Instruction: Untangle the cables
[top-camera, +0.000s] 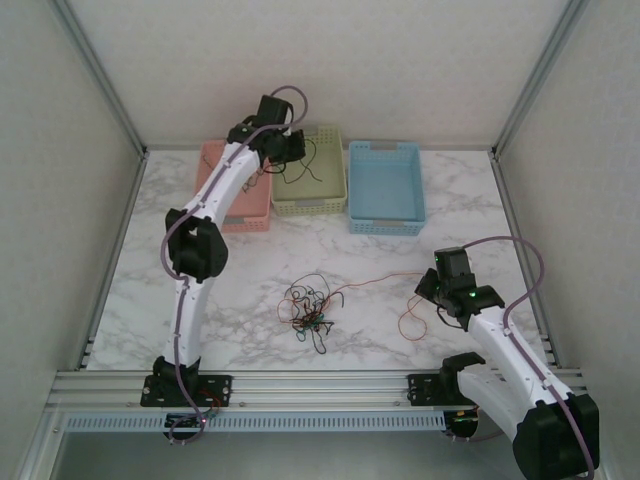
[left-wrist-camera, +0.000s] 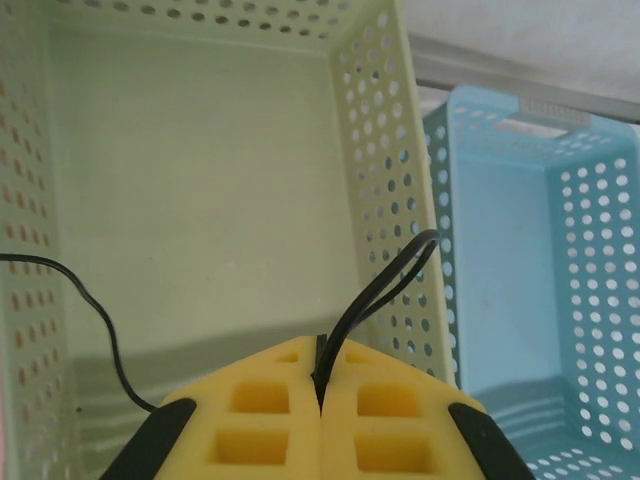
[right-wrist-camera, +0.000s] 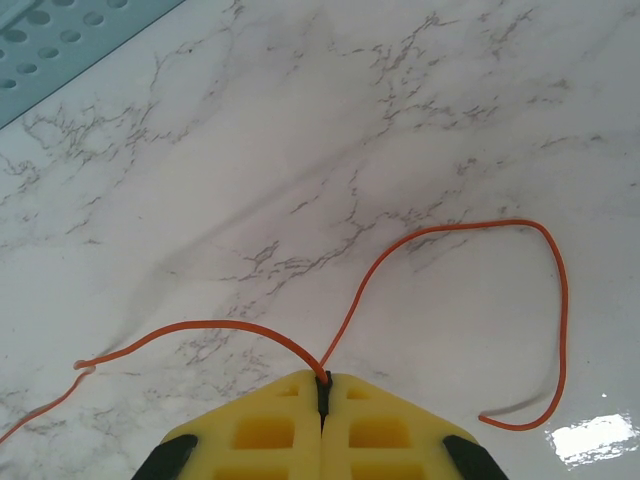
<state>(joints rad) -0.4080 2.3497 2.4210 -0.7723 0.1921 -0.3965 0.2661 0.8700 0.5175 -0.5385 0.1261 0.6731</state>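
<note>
Marble table (right-wrist-camera: 400, 120); right gripper (right-wrist-camera: 322, 392) pinches red cable (right-wrist-camera: 450, 228), left gripper (left-wrist-camera: 320, 388) black cable (left-wrist-camera: 385, 285) over green basket (left-wrist-camera: 385, 150). I fear tugging tightens the tangle (top-camera: 308, 310).

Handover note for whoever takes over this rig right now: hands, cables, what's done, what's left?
Left hand: shut on black cable, over the green basket.
Right hand: shut on red-orange cable, low over the table.
Done: black cable clear of the tangle mid-table.
Left: drop the black one; red-orange seems to run back into the tangle; rest unsorted.
</note>
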